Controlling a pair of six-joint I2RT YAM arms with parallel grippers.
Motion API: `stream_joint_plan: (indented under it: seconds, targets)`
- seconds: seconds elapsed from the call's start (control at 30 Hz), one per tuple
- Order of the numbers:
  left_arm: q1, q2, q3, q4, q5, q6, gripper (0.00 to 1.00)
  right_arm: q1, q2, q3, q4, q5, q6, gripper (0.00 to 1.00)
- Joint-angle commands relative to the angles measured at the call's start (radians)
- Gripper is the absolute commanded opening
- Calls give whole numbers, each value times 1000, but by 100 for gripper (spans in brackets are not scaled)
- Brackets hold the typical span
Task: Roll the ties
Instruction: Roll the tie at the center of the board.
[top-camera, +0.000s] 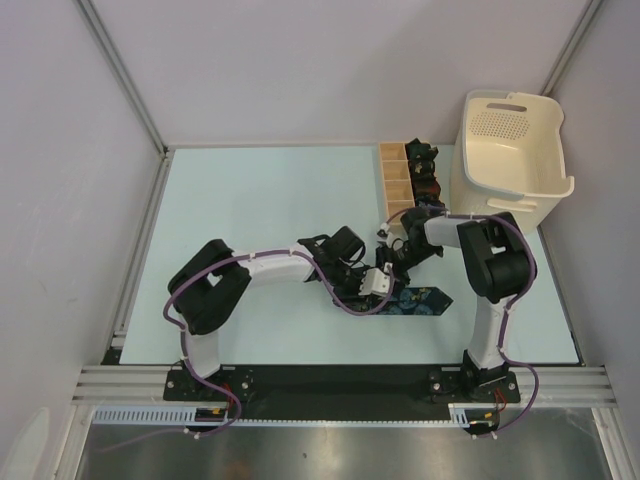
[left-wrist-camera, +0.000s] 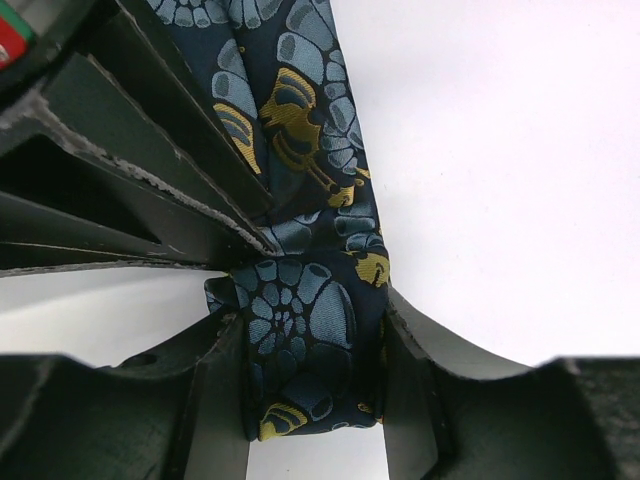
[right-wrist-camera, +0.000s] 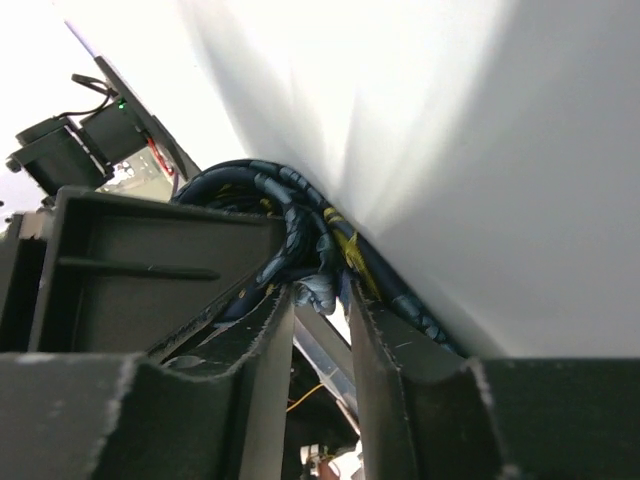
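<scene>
Left arm (top-camera: 275, 265) is stretching rightward, right arm (top-camera: 495, 265) bending inward. Left gripper (left-wrist-camera: 310, 380) is pinching the floral navy tie (left-wrist-camera: 300, 130) at its fold; right gripper (right-wrist-camera: 320, 300), fingers slightly parted, is flanking its coil, grip unclear.

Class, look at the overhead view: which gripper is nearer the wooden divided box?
Right. The right gripper sits just off the near end of the wooden divided box. The left gripper is farther back toward the bases, at the floral tie.
</scene>
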Motion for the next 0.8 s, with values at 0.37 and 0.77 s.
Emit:
stream_joint_plan:
  seconds: [0.37, 0.77]
  targets:
    - [9, 6, -11, -122, -32, -63, 35, 22, -148, 1, -49, -68, -16, 45]
    - [9, 2, -9, -119, -61, -91, 37, 65, -54, -4, 54, -37, 44, 32]
